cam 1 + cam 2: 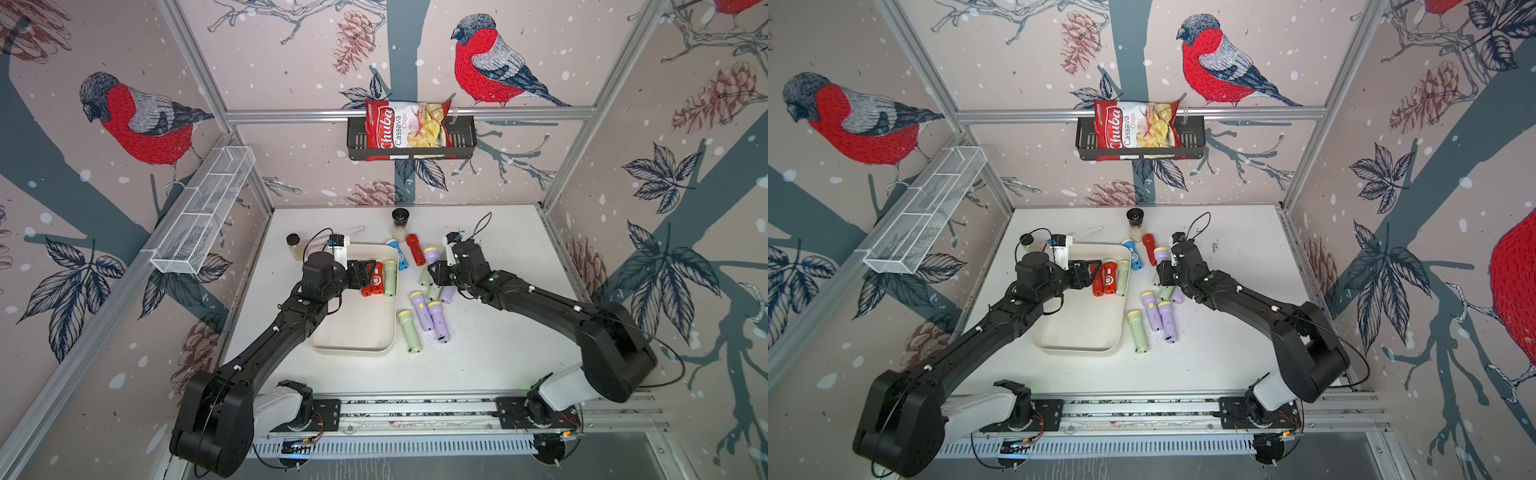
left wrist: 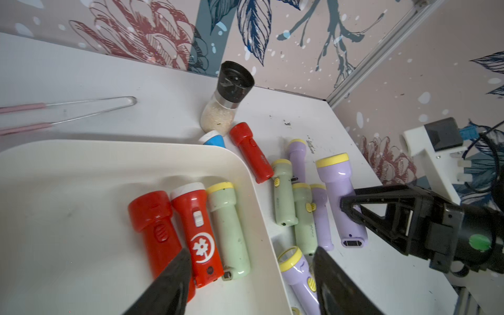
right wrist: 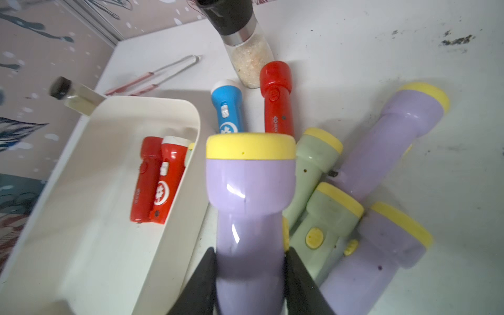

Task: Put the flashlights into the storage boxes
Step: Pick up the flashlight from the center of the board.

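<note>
The cream storage box (image 1: 353,332) (image 2: 81,169) lies mid-table and holds two red flashlights (image 2: 155,218) and a pale green one (image 2: 229,223) side by side. Over the box's far right part my left gripper (image 1: 370,272) (image 2: 251,251) hangs open, with nothing between its fingers. My right gripper (image 1: 434,270) (image 3: 251,251) is shut on the body of a lilac flashlight with a yellow head (image 3: 251,191) (image 1: 431,251), just right of the box. Loose on the table lie a blue flashlight (image 1: 398,255), a red one (image 1: 415,249), and several pale green (image 1: 409,330) and lilac ones (image 1: 436,322).
A black-capped glass jar of grains (image 1: 400,224) stands behind the loose flashlights. A smaller jar (image 1: 294,245) and wire tongs (image 2: 81,109) lie behind the box. A white wire rack (image 1: 203,212) hangs on the left wall, and a black basket (image 1: 461,141) with a chips bag on the back wall.
</note>
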